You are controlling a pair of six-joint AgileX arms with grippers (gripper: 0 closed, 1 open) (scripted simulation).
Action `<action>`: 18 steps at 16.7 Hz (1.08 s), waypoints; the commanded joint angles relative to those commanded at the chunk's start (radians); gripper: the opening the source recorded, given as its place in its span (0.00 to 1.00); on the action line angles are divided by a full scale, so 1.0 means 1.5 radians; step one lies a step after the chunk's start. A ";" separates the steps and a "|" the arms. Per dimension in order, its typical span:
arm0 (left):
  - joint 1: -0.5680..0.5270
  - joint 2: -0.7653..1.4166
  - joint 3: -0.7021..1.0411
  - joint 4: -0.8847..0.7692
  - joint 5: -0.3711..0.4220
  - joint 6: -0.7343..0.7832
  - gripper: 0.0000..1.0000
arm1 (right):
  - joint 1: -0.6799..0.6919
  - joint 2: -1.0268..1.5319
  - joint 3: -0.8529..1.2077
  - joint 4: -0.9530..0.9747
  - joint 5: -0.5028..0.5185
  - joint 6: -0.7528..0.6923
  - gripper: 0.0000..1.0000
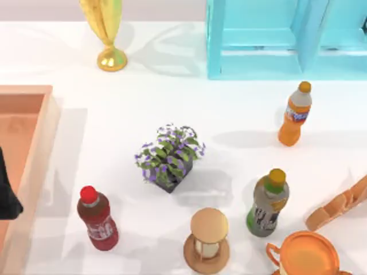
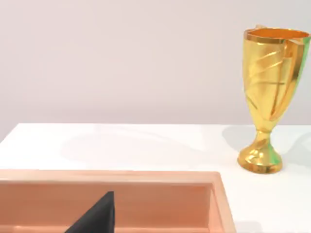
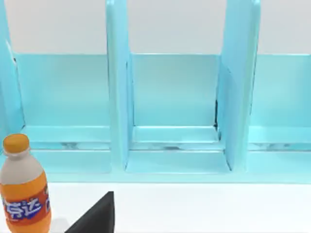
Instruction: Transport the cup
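Hourglass [image 1: 207,240] in a wooden frame stands at the near edge of the white table [image 1: 114,114], with a red-capped cola bottle [image 1: 97,217] to its left and a grey-green bottle [image 1: 268,202] with a yellow cap to its right. We note a potted plant [image 1: 169,156] with purple flowers at mid-table. An orange soda bottle [image 1: 294,114] stands on the right, before a pale blue shelf unit [image 1: 275,40] with open compartments. A long orange object [image 1: 338,206] lies at the right edge.

Two candidates for the cup; we cannot tell which is meant. One is a golden trophy cup [image 1: 106,34], upright on a round foot at the far left, shiny and ribbed, standing alone. The other is an orange handled cup [image 1: 304,255] at the near right corner, beside the grey-green bottle.

Left gripper [image 1: 7,189] hangs over a wooden tray [image 1: 34,149] at the left edge; apart or together, we cannot tell. Right gripper [image 3: 97,216] faces the shelf; same, we cannot tell.
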 joint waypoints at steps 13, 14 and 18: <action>0.000 0.000 0.000 0.000 0.000 0.000 1.00 | -0.090 0.451 0.407 -0.320 0.001 -0.081 1.00; 0.000 0.000 0.000 0.000 0.000 0.000 1.00 | -0.103 0.526 0.464 -0.366 0.003 -0.093 1.00; 0.000 0.000 0.000 0.000 0.000 0.000 1.00 | -0.150 0.817 0.684 -0.550 0.009 -0.144 1.00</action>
